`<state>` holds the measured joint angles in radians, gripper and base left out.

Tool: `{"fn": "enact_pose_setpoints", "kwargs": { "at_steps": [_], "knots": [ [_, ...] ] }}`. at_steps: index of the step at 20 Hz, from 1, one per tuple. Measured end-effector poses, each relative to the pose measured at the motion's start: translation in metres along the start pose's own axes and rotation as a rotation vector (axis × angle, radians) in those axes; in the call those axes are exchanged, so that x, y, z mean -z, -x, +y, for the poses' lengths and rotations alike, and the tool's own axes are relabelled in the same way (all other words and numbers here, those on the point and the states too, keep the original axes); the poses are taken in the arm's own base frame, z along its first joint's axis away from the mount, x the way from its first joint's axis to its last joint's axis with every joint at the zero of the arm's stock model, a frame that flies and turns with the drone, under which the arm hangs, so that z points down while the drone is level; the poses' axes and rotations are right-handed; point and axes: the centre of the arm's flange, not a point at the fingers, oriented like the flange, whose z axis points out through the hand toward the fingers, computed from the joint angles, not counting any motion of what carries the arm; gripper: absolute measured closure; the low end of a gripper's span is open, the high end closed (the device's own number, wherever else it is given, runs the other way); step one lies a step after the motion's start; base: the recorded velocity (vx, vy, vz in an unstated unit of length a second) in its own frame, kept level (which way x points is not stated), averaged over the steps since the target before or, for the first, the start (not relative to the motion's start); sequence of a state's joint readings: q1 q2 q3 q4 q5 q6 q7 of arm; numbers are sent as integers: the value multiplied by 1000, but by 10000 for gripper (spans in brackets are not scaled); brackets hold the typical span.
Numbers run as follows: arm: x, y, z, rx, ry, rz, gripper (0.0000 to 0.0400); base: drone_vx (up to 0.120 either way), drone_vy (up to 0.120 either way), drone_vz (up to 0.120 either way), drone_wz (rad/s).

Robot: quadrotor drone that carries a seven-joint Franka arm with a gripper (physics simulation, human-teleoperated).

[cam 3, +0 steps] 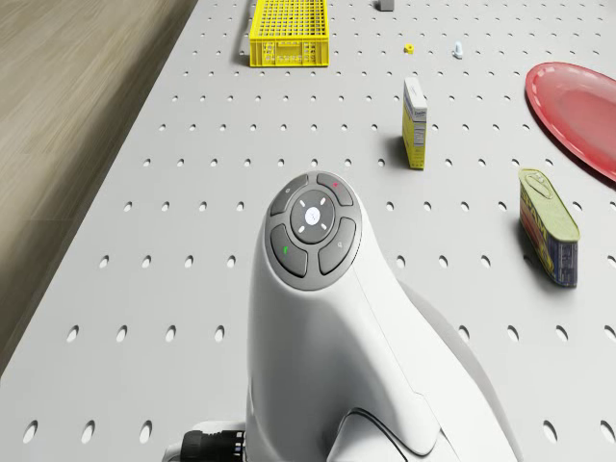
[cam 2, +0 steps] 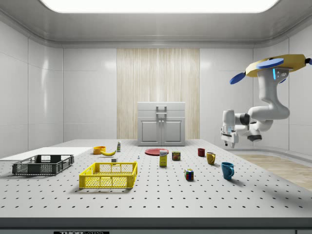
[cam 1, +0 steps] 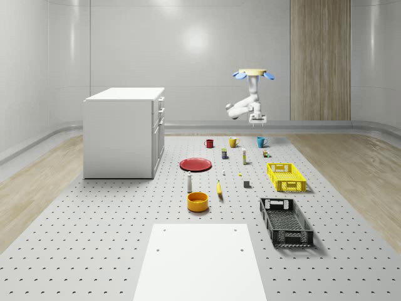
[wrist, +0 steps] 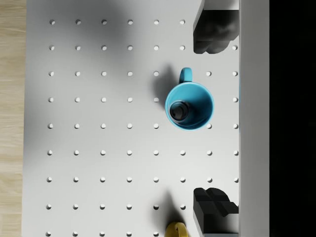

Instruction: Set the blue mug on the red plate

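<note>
I am watching the drone hovering in the upper right of the whole-scene view, above the far end of the perforated table, with the arm bending down below it. The gripper is hanging well above the blue mug, which is standing upright at the right end of the far row of mugs. In the side view I am seeing the gripper at middle right, clear above the blue mug. Through the wrist view I am looking straight down into the blue mug, with the two fingers spread wide apart, gripping nothing. The red plate is lying flat near the middle of the whole-scene view, well apart from the mug, lower and to its left. The yellow mug is standing just left of the blue one.
</note>
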<state>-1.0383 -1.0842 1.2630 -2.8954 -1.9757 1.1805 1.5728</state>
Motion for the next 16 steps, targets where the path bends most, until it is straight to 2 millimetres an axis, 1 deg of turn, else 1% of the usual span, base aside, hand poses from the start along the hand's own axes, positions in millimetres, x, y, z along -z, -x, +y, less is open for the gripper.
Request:
{"fn": "enact_pose_setpoints", "kwargs": {
  "at_steps": [2, 4, 5, 8, 9, 11, 16],
  "knots": [
    [0, 0, 0, 0, 3, 3, 0, 0, 0, -120, 0],
    [0, 0, 0, 0, 5, 5, 0, 0, 100, -120, 0],
    [0, 1, -1, 0, 5, 6, 0, 0, 0, -120, 0],
    [0, 1, -1, 0, 7, 7, 0, 120, 0, -120, 0],
    [0, 1, -1, 0, 7, 8, 0, 40, 0, -120, 0],
    [0, 1, -1, 0, 8, 8, 0, 0, -100, -120, 0],
    [0, 1, -1, 0, 8, 9, 0, 0, 0, -120, 0]
  ]
}}
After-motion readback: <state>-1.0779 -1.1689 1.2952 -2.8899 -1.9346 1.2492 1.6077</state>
